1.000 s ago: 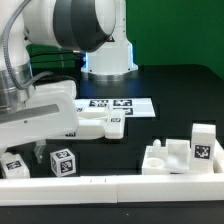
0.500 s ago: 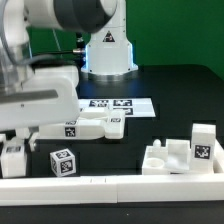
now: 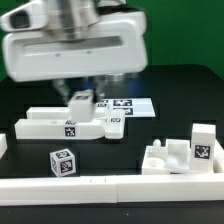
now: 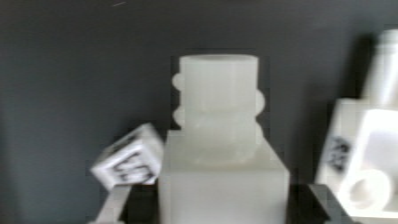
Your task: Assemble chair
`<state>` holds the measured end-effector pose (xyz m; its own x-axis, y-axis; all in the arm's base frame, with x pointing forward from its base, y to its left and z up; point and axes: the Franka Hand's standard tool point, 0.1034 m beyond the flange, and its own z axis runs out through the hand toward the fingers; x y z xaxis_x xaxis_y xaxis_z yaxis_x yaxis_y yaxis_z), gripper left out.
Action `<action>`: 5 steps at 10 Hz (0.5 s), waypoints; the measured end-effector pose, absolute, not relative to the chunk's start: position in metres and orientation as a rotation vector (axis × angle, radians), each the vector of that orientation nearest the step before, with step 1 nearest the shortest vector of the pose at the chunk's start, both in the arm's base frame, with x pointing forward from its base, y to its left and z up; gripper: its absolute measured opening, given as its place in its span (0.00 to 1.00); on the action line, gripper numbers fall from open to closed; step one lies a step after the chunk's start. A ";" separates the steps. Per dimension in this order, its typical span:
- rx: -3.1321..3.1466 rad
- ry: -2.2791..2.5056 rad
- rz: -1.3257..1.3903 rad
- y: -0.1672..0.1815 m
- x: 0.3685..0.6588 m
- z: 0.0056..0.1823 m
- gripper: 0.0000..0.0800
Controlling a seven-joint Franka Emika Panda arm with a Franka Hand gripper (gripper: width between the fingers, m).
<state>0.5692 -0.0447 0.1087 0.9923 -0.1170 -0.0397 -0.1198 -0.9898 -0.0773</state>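
Observation:
My gripper (image 4: 222, 208) is shut on a white chair leg (image 4: 222, 120), a square block with a round stepped peg pointing away from the wrist. In the exterior view the gripper (image 3: 79, 98) hangs under the big white hand with the leg (image 3: 80, 101), just above a long flat white chair slab (image 3: 65, 126) with a tag. A small tagged white cube (image 3: 62, 161) lies in front of the slab. Another tagged chair piece (image 3: 203, 143) stands upright at the exterior view's right. In the wrist view, tagged white pieces (image 4: 128, 160) lie below on both sides of the leg.
The marker board (image 3: 130, 105) lies behind the slab. A white block with recesses (image 3: 165, 160) sits at the front right. A low white rail (image 3: 110, 184) runs along the front edge. The arm's white hand (image 3: 75, 45) fills the upper part of the exterior view.
The arm has swung from the exterior view's left toward the centre. The leg that stood at the front left has left the table and moved with the gripper to above the slab.

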 end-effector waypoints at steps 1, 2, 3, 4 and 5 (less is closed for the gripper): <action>-3.058 0.173 0.058 -0.047 0.568 0.107 0.36; -3.058 0.179 0.059 -0.049 0.568 0.106 0.36; -3.058 0.178 0.060 -0.048 0.568 0.106 0.36; -3.056 0.201 0.062 -0.045 0.566 0.105 0.36; -3.051 0.277 0.055 -0.025 0.552 0.099 0.36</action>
